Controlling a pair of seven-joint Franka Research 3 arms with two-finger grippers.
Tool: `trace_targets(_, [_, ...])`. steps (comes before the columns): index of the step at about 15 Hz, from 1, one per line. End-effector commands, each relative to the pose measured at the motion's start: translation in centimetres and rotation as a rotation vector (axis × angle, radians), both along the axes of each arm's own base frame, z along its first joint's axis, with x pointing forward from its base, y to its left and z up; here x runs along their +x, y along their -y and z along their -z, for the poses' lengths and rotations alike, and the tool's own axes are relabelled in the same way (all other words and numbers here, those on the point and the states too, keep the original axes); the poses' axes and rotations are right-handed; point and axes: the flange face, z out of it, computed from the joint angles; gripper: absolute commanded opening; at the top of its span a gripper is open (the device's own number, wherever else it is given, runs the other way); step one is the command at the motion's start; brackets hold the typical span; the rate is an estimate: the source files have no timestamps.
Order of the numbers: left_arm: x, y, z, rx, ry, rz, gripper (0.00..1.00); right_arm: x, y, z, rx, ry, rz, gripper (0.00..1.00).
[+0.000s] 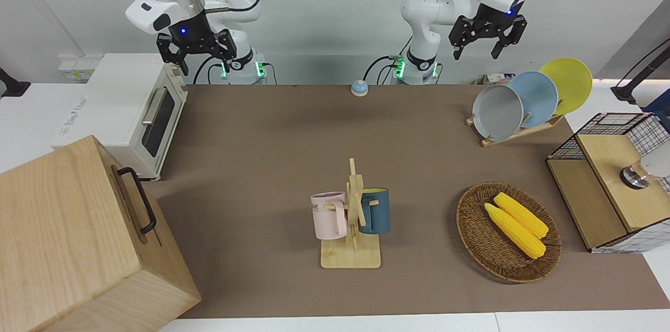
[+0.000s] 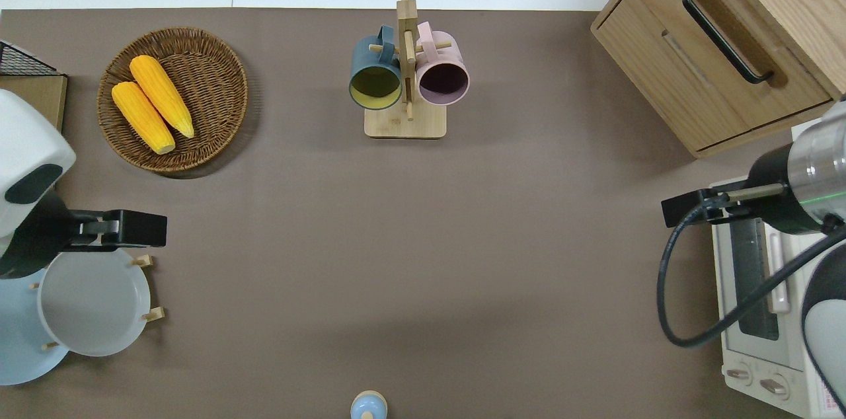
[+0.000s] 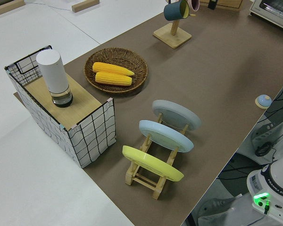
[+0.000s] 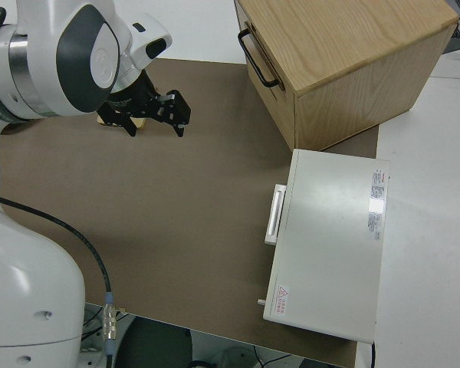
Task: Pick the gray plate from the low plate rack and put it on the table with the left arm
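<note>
The gray plate [image 1: 497, 113] leans in the slot of the low plate rack [image 1: 515, 133] that is farthest from the robots, at the left arm's end of the table [image 1: 261, 164]. It also shows in the overhead view [image 2: 92, 303] and the left side view [image 3: 176, 114]. A light blue plate [image 1: 536, 96] and a yellow plate [image 1: 568, 83] lean in the slots nearer to the robots. My left gripper [image 1: 476, 53] is open and empty, up in the air; the overhead view [image 2: 99, 234] shows it over the gray plate's edge farthest from the robots. My right gripper [image 1: 199, 62] is open and parked.
A mug tree [image 1: 352, 217] with a pink and a blue mug stands mid-table. A wicker basket [image 1: 471, 227] with two corn cobs and a wire-sided box [image 1: 612, 190] lie farther from the robots than the rack. A toaster oven [image 1: 136, 112], a wooden cabinet [image 1: 78, 238] and a small blue bell [image 1: 359, 88] are also here.
</note>
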Motion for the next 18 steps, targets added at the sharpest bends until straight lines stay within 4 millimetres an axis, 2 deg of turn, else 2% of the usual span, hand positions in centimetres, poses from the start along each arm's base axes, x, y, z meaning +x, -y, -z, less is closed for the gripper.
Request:
trace_targets(1, [0.2, -2.6, 0.4, -0.010, -0.009, -0.032, 1.00, -0.2, 0.2, -0.3, 0.009, -0.006, 0.003, 0.990])
trace_targets(8, [-0.4, -3.4, 1.5, -0.004, -0.032, 0.020, 1.00, -0.2, 0.1, -0.3, 0.009, -0.006, 0.002, 0.990])
trace_targets(11, [-0.9, -4.7, 2.1, 0.007, -0.041, 0.025, 0.99, -0.2, 0.1, -0.3, 0.009, -0.006, 0.003, 0.990])
trace_targets(15, [-1.3, -5.9, 4.0, 0.082, -0.041, 0.061, 0.99, -0.2, 0.1, -0.3, 0.009, -0.006, 0.003, 0.990])
trace_targets(18, [-1.6, -8.6, 5.3, 0.079, -0.065, 0.015, 0.99, -0.2, 0.1, -0.3, 0.009, -0.006, 0.003, 0.987])
